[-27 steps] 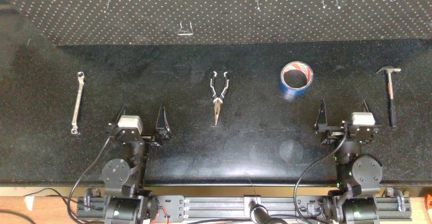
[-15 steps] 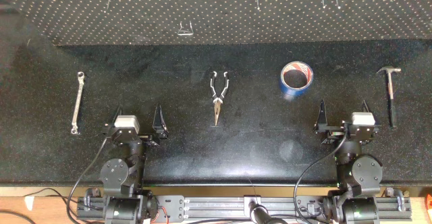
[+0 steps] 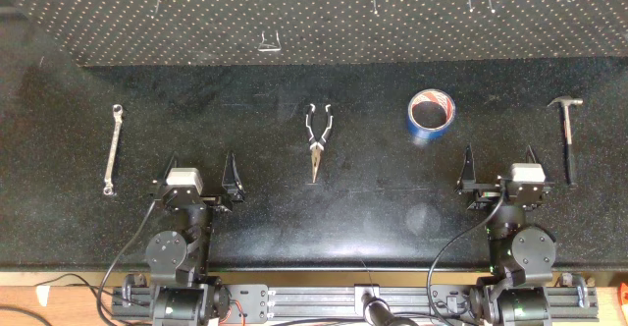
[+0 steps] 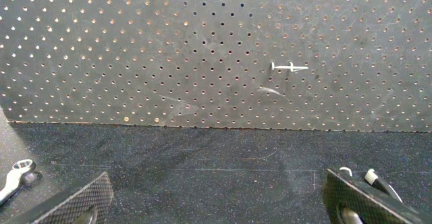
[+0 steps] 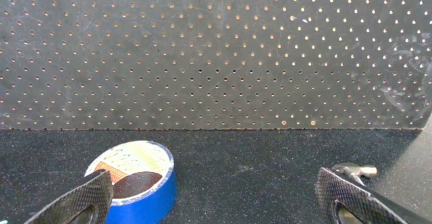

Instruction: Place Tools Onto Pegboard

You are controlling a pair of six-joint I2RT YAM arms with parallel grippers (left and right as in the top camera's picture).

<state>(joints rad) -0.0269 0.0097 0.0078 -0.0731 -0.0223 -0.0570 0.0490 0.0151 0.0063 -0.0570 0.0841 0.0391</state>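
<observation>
You face black, grainy table point(image 3: 226, 100) running full width under even, soft light. Faint pale sheen patches toward your near side. Light wood strip point(image 3: 69, 279) along front edge.

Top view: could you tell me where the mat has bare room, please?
Widest bare patch: between the silver wrench and the needle-nose pliers. A moderate one between the blue tape roll and the black-handled hammer. Tightest between pliers and tape.

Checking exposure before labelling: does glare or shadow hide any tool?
Top view: no; only a faint sheen on the mat, and wrench, pliers, tape roll and hammer stand out. Left wrist view: scratches on the pegboard catch light. Right wrist view: tape roll evenly lit, no glare.
</observation>
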